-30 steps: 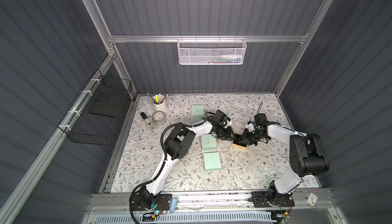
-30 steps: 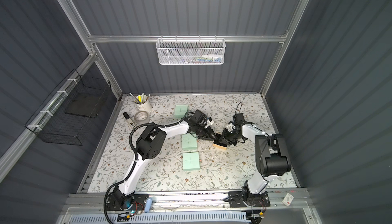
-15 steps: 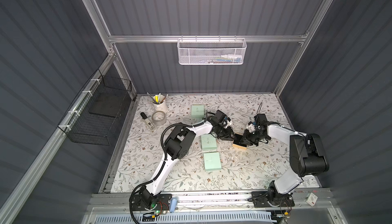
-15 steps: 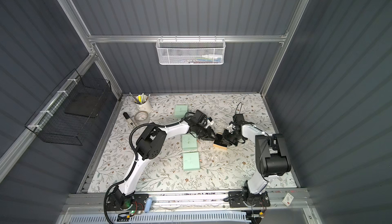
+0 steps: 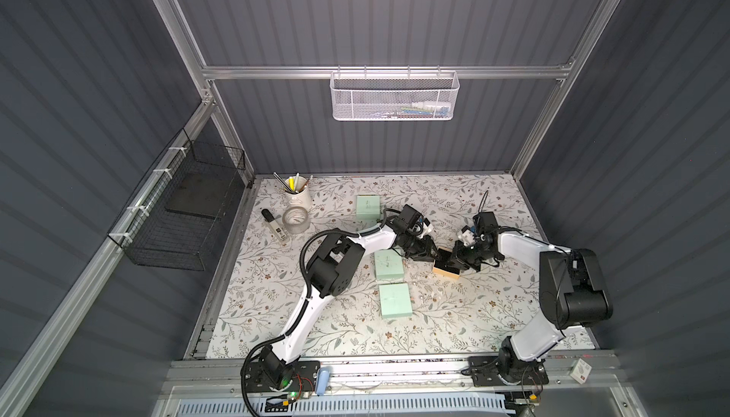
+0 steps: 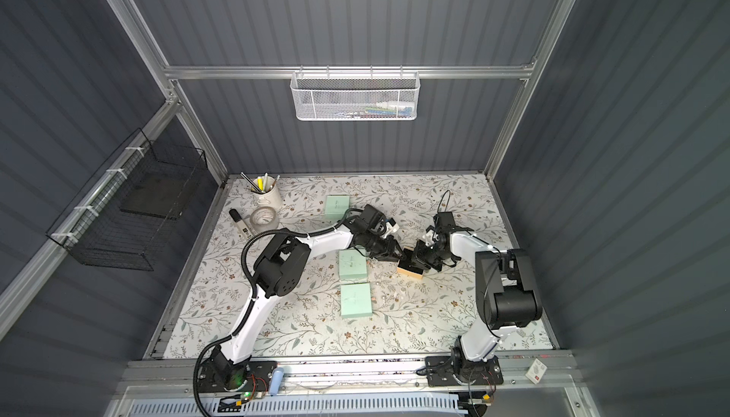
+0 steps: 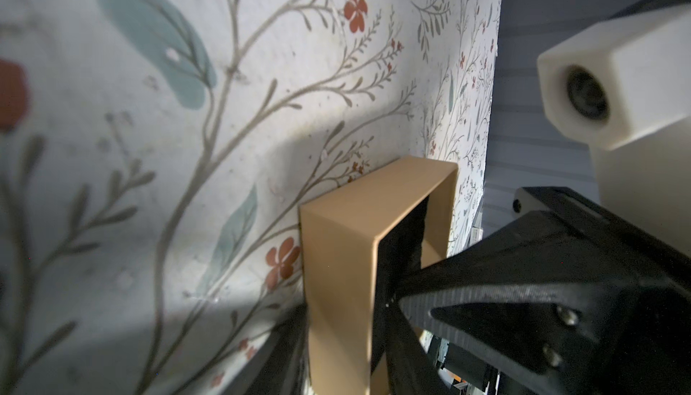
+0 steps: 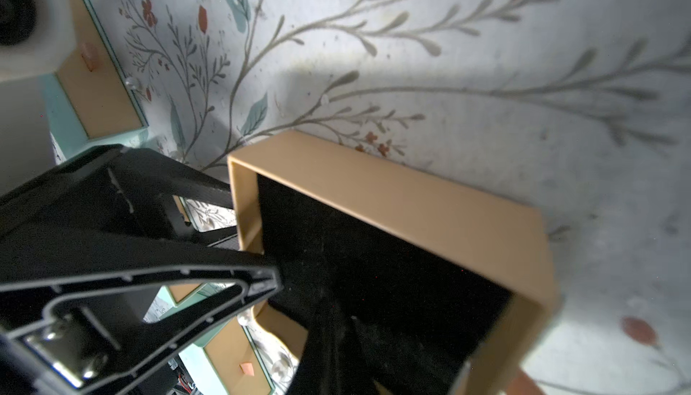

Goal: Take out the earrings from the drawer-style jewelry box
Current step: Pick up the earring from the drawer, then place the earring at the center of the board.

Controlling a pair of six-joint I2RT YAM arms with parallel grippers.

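Showing tan cardboard drawer [image 8: 374, 195] pulled out: left gripper [image 7: 347, 299] clamps its wall; right gripper [image 8: 299, 297] pinched shut inside; earring caught or not, cannot tell.

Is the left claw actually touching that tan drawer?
Touching. In the left wrist view the left claw pinches one wall of the drawer between its fingers.

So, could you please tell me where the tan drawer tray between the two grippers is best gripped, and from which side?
Probably one thin upright side wall of the tan drawer tray, from above: one finger inside against the black lining, one outside. The tray is open-topped, so its rim is exposed; the left gripper pinches a wall this way.
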